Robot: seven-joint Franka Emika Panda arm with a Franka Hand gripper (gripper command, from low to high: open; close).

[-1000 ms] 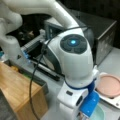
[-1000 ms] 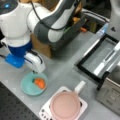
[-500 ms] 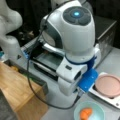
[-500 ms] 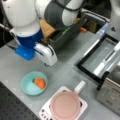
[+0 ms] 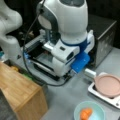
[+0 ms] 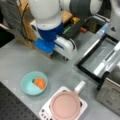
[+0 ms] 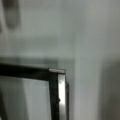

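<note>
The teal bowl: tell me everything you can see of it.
The teal bowl is round, shallow and pale blue-green, with a smooth matte look like plastic. It sits upright on the grey table, toward the bottom of both front views. Inside lies an orange carrot-like piece with a bit of green at one end, resting against the bowl's floor. The white burner base carrying the pink pan stands beside it, apart from it. The gripper shows in both front views, held up away from the bowl; nothing else touches the bowl.

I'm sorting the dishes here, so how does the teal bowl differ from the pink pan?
The teal bowl sits directly on the grey table; the pink pan rests on a white stove. The bowl holds an orange carrot; the pan looks empty. The pan has a handle; the bowl has none. Both are round.
</note>
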